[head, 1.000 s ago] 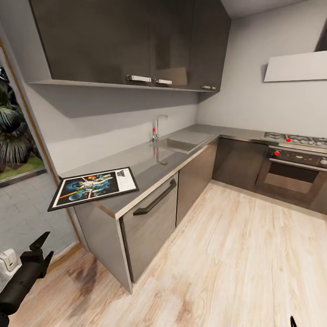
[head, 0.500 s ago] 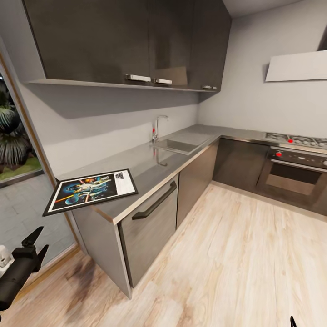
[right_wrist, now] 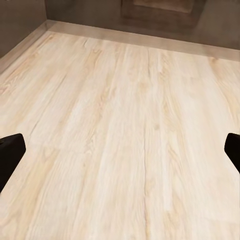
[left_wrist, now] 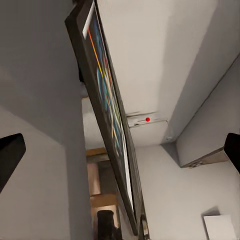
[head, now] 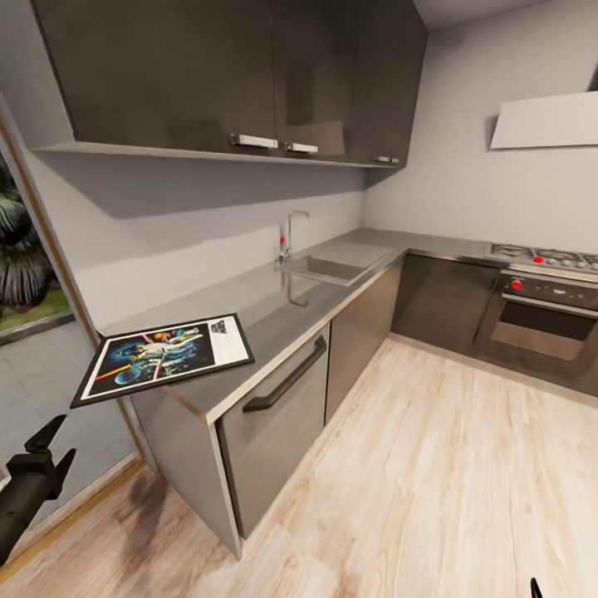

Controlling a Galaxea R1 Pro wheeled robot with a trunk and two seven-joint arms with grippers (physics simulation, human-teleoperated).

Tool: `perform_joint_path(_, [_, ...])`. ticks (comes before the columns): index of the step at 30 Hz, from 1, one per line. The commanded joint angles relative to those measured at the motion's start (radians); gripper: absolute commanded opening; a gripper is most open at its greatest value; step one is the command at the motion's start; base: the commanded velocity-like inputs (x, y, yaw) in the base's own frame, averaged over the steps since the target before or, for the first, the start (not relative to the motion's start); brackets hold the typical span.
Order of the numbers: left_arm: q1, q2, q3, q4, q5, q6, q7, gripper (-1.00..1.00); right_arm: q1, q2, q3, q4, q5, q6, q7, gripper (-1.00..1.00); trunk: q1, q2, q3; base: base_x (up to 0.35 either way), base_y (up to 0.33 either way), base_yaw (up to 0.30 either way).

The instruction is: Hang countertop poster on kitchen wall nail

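Note:
The Star Wars poster [head: 162, 357] lies flat on the near end of the grey kitchen countertop [head: 282, 303], with its left corner sticking out past the counter's end. My left gripper [head: 51, 446] hangs open below and left of that corner, apart from it. In the left wrist view the poster [left_wrist: 107, 125] appears edge-on with its printed face showing, between the spread fingertips [left_wrist: 10, 155]. My right gripper [right_wrist: 120, 152] is open over bare wooden floor [right_wrist: 130, 125]; its tip [head: 536, 588] peeks in at the head view's lower edge.
A steel sink [head: 328, 267] and tap [head: 291, 232] sit further along the counter. Dark wall cabinets [head: 208, 75] hang above. An oven [head: 540, 311] with a hob and a hood [head: 544, 120] stand at the right. A doorway to the garden [head: 21, 274] is at the left.
The whole head view has shifted a little, so the camera has moved. My left arm now shows nearer the picture's left edge. The poster lies as before.

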Motion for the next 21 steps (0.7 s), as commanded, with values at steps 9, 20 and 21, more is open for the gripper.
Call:
perform_joint_path(9, [0.0, 0.001, 0.006, 0.0, 0.01, 0.006, -0.003, 1.0, 0.0, 0.0, 0.0, 0.0, -0.008, -0.003, 0.008, 1.0, 0.0, 0.0, -0.001, 0.168, 0.001, 0.0])
perform_joint_path(20, [0.0, -0.001, 0.012, 0.005, 0.01, 0.006, -0.003, 1.0, 0.0, 0.0, 0.0, 0.0, -0.008, -0.003, 0.008, 1.0, 0.0, 0.0, -0.001, 0.097, 0.0, 0.0])
perform_joint_path(21, [0.0, 0.0, 0.013, 0.005, 0.01, 0.006, -0.003, 1.0, 0.0, 0.0, 0.0, 0.0, -0.008, -0.003, 0.008, 1.0, 0.0, 0.0, -0.001, 0.188, 0.0, 0.0])
